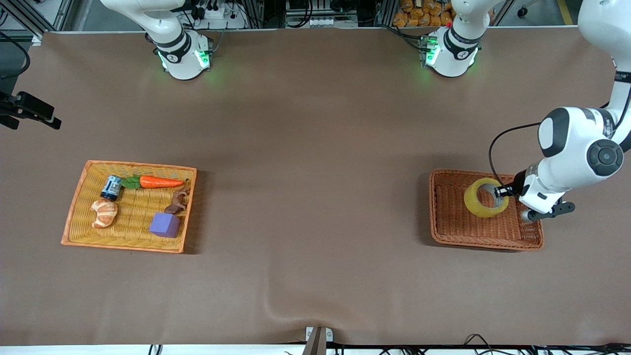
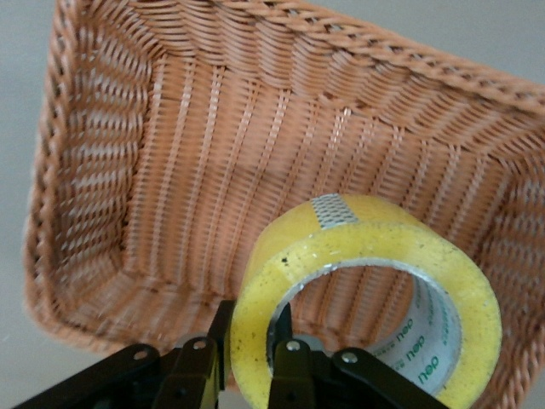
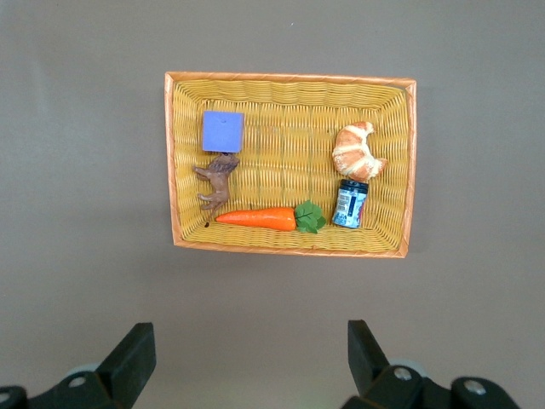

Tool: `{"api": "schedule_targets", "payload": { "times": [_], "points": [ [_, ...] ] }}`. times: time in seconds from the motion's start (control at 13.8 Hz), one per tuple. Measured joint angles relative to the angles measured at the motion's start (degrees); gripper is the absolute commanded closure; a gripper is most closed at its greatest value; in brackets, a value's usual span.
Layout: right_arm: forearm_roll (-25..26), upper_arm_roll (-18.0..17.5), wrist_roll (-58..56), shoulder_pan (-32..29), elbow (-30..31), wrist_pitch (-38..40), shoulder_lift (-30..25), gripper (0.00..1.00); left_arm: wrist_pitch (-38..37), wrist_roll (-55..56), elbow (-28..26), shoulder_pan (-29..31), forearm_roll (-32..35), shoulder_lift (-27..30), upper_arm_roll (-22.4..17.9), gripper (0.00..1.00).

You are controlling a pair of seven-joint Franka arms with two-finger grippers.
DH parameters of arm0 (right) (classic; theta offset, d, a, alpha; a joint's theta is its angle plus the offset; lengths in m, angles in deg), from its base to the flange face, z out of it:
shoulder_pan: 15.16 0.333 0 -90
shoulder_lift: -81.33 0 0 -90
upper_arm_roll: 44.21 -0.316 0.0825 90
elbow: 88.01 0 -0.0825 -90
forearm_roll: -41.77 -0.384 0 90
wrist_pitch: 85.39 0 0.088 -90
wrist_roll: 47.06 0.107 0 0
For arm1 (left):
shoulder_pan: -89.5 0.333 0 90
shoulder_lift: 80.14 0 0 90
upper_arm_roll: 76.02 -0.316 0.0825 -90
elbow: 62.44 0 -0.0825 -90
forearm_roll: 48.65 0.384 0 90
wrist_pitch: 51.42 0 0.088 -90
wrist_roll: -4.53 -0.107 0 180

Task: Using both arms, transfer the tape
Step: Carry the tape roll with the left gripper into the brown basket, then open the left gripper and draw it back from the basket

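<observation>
The tape [image 1: 473, 199], a yellowish ring with a grey-white core, is in the brown wicker basket [image 1: 483, 242] at the left arm's end of the table. My left gripper [image 1: 502, 191] is shut on its wall, one finger inside the core and one outside. In the left wrist view the tape [image 2: 366, 247] stands tilted on edge in my left gripper [image 2: 253, 319], over the basket floor [image 2: 170, 170]. I cannot tell whether it touches the floor. My right gripper [image 3: 251, 341] is open and empty, high over bare table. It is at the left edge of the front view.
A yellow wicker basket [image 1: 74, 207] at the right arm's end holds a croissant toy [image 1: 104, 213], a carrot [image 1: 160, 182], a purple block [image 1: 165, 225], a blue can [image 1: 111, 187] and a brown figure [image 1: 178, 201]. The basket also shows in the right wrist view [image 3: 289, 78].
</observation>
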Motion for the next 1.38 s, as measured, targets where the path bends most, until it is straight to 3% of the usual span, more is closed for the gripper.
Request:
{"api": "schedule_targets", "payload": {
  "times": [0.07,0.22,0.36,0.44,0.87,1.24,1.38],
  "points": [
    [0.06,0.00,0.00,0.00,0.00,0.00,0.01,0.00,1.69,-0.07,0.12,0.25,0.00,-1.62,-0.01,0.77],
    [0.09,0.00,0.00,0.00,0.00,0.00,0.03,0.00,3.45,-0.31,1.11,0.37,0.55,-4.50,-0.02,0.72],
    [0.10,0.01,0.00,0.00,0.00,0.00,0.03,0.00,3.66,-0.59,2.39,0.34,2.44,-6.03,0.01,0.28],
    [0.10,0.01,0.00,0.00,0.00,0.00,0.03,0.00,3.66,-0.59,3.07,0.34,4.02,-6.57,0.01,0.00],
    [0.27,0.02,0.00,0.00,-0.02,-0.01,0.05,0.00,1.35,-0.66,9.42,0.17,6.85,-7.61,0.44,0.00],
    [0.31,-0.03,0.00,0.01,-0.05,-0.03,0.17,0.00,-14.15,-0.76,21.79,0.18,7.59,-4.02,4.30,0.00],
    [0.32,-0.03,0.00,0.01,-0.06,-0.06,0.23,0.00,-17.99,-0.76,24.17,0.14,7.60,-1.01,5.78,0.00]
  ]
}}
